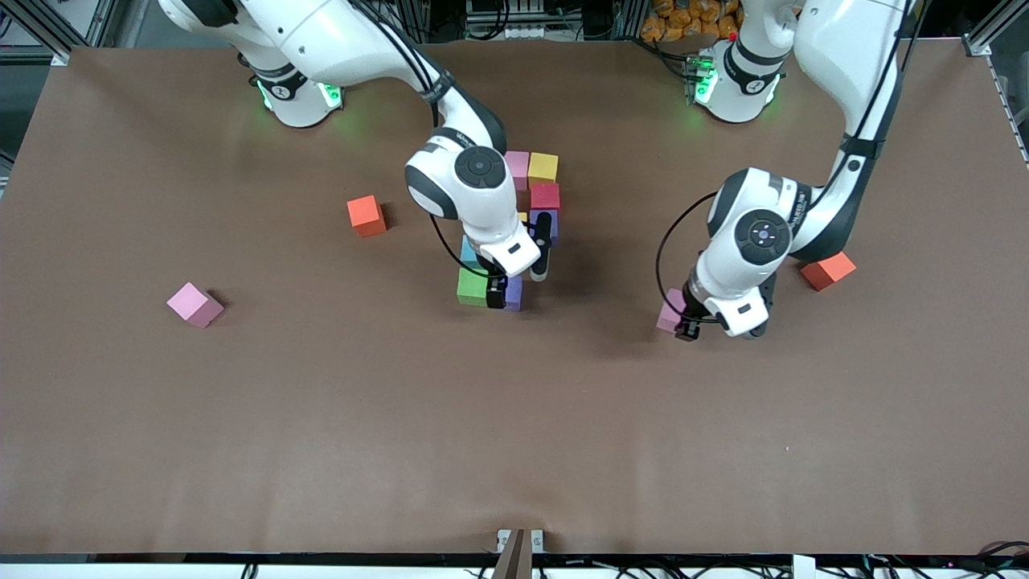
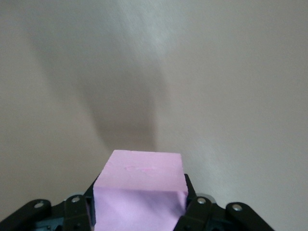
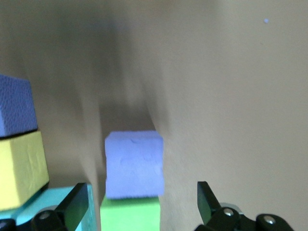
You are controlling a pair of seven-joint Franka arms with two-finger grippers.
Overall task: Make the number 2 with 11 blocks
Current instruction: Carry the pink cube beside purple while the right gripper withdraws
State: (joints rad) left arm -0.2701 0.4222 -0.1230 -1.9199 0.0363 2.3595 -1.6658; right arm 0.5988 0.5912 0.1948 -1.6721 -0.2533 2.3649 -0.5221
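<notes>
Several blocks form a cluster at mid-table: pink (image 1: 517,167), yellow (image 1: 543,167), red (image 1: 545,195), purple (image 1: 548,223), light blue (image 1: 468,251), green (image 1: 472,287) and a second purple block (image 1: 514,294). My right gripper (image 1: 518,275) hangs open over the cluster's nearer end. In its wrist view the fingers (image 3: 74,204) stand wide apart around the green block (image 3: 130,215), with that purple block (image 3: 134,163) beside it, untouched. My left gripper (image 1: 680,321) is shut on a pink block (image 1: 670,311) (image 2: 142,190) over bare table toward the left arm's end.
Another pink block (image 1: 194,304) lies alone toward the right arm's end. One orange cube (image 1: 366,215) sits beside the cluster on that same side. A second orange cube (image 1: 827,270) lies next to the left arm's wrist. The brown table (image 1: 514,434) stretches wide toward the camera.
</notes>
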